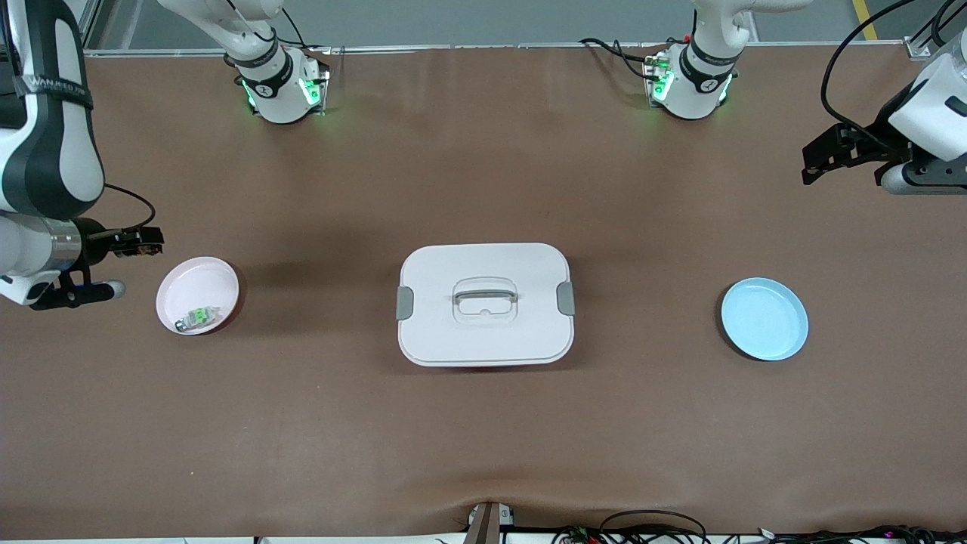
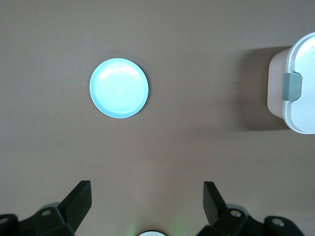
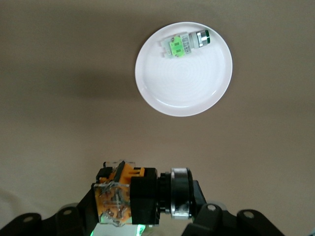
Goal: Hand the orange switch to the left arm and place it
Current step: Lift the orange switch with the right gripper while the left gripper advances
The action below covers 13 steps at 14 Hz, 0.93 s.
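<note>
My right gripper (image 1: 138, 242) is shut on the orange switch (image 1: 148, 240) and holds it in the air over the table at the right arm's end, beside the pink plate (image 1: 193, 281). In the right wrist view the switch (image 3: 140, 194) sits across the gripper (image 3: 145, 209), black body, orange middle, metal ring. The white box (image 1: 485, 332) stands in the middle of the table. My left gripper (image 1: 820, 162) is open and empty over the table at the left arm's end; in the left wrist view the gripper (image 2: 146, 196) has its fingers wide apart.
A small green-and-silver component (image 1: 198, 317) lies in the pink plate, also in the right wrist view (image 3: 184, 44). An empty blue plate (image 1: 764, 319) lies toward the left arm's end, also in the left wrist view (image 2: 118, 88), where the box's corner (image 2: 298, 91) shows.
</note>
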Each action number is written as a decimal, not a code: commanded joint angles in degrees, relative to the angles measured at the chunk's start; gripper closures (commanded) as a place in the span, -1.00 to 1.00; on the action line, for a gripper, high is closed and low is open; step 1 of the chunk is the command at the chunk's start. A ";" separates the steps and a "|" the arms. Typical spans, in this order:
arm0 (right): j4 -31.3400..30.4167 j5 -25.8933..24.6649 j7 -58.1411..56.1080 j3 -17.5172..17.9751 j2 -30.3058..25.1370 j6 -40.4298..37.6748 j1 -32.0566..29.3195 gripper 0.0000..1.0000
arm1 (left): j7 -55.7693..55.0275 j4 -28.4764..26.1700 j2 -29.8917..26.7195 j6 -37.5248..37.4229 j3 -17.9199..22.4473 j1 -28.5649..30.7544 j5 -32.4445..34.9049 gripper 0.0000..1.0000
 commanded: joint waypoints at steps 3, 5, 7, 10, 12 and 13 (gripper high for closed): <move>4.51 5.45 15.61 -0.08 -2.12 -7.27 6.58 0.49 | 0.60 -0.18 0.00 -0.20 -0.14 -0.35 -0.82 -1.00; 7.05 8.00 23.17 -0.08 -2.39 -9.56 9.92 0.49 | 0.34 -0.18 0.08 -0.02 -0.14 -0.53 -0.74 -1.00; 8.99 9.24 29.59 -0.17 -2.30 -9.74 13.52 0.49 | -0.10 -0.09 0.35 0.06 -0.23 -0.79 -0.82 -1.00; 10.23 12.38 38.21 -0.25 -1.95 -9.21 17.93 0.49 | -0.36 -0.09 1.05 0.33 -0.67 -1.67 -0.82 -1.00; 10.40 18.70 45.23 -0.25 -1.86 -9.04 18.46 0.49 | -0.45 -0.09 1.23 0.50 -1.02 -1.93 -0.82 -1.00; 10.84 21.86 48.40 -0.25 -1.86 -9.04 18.64 0.49 | -0.45 -0.09 1.49 0.59 -1.72 -1.85 -0.82 -1.00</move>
